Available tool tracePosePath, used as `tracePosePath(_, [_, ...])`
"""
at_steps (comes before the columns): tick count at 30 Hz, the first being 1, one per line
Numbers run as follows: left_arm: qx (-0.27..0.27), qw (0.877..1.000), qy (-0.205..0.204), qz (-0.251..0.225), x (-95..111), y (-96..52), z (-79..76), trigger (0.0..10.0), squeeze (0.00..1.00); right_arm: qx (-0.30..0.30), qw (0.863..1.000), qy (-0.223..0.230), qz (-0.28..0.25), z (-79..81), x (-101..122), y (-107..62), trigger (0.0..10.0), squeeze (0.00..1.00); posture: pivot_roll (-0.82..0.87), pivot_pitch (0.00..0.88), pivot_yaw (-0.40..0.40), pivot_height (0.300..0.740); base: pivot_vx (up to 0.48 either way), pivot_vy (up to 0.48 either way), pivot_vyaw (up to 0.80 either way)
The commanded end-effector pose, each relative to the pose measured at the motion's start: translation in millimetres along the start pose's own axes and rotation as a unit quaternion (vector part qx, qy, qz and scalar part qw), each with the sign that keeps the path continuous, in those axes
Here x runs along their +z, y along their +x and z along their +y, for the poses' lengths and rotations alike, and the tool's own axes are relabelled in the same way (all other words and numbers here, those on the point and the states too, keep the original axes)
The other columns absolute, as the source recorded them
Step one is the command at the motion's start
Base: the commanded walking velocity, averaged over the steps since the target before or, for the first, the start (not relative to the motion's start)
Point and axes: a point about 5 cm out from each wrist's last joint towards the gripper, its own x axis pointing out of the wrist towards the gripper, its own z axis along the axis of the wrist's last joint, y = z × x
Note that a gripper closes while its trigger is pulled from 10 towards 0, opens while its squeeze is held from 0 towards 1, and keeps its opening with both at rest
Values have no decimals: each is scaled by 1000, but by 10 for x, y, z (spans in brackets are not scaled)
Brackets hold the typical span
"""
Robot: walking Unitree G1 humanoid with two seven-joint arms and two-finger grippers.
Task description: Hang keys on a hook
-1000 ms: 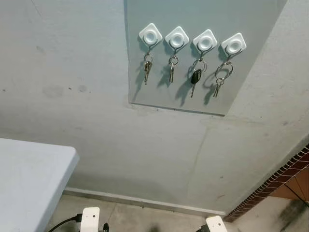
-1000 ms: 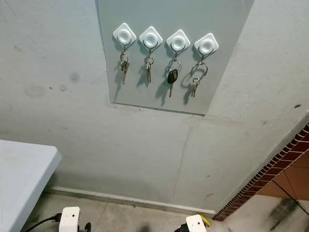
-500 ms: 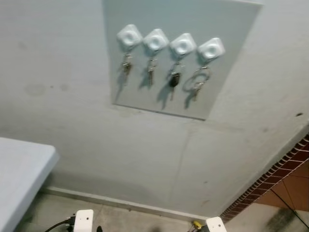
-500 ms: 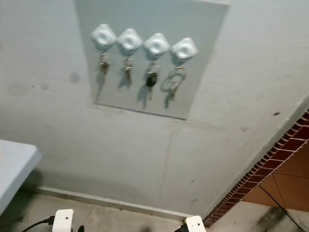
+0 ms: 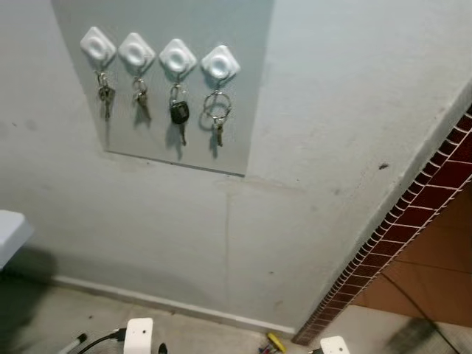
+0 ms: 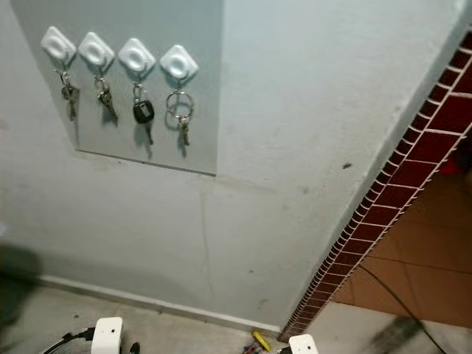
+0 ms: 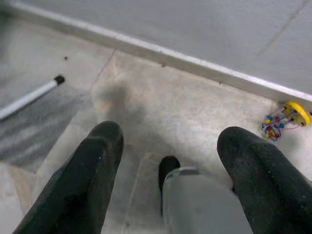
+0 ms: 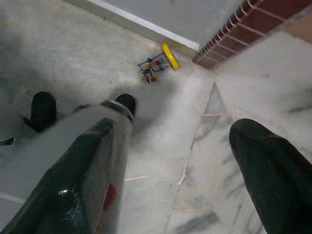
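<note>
Left eye view: keys [image 5: 217,116] further left

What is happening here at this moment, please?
Nothing is being handled. On the grey wall panel, four white hooks each carry keys; the third from the left holds a black car key, the rightmost a large ring with keys. The robot faces the wall with both arms hanging low. The left claw and right claw are open and empty above the stone floor, where a small colourful toy lies near the baseboard.
</note>
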Motion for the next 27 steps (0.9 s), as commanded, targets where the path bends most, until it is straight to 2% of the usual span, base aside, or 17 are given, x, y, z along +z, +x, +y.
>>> tracePosePath(1, [5, 1000, -3, 3, 1, 2, 35, 10000, 0, 0, 1000, 1, 0, 7, 17, 6, 10000, 0, -36, 0, -41, 732, 0, 0, 0])
tracePosePath(9, [6, 1000, -8, 7, -12, 1, 36, 10000, 0, -6, 1000, 9, 5, -81, -30, -18, 10000, 0, -37, 0, -44, 732, 0, 0, 0])
tracePosePath(20, [6, 1000, -7, 8, -14, 0, 38, 10000, 0, -7, 1000, 14, 6, -84, -44, -21, 10000, 0, -35, 0, -45, 732, 0, 0, 0])
tracePosePath(25, [7, 1000, -13, 13, -18, 2, 44, 10000, 0, -5, 1000, 19, 3, -38, 9, -1, 10000, 0, -36, 0, -46, 732, 0, 480, 0])
tracePosePath(27, [8, 1000, -14, 13, -19, 2, 47, 10000, 0, -5, 1000, 20, 3, -31, 22, 4, 10000, 0, -37, 0, -45, 732, 0, 0, 0])
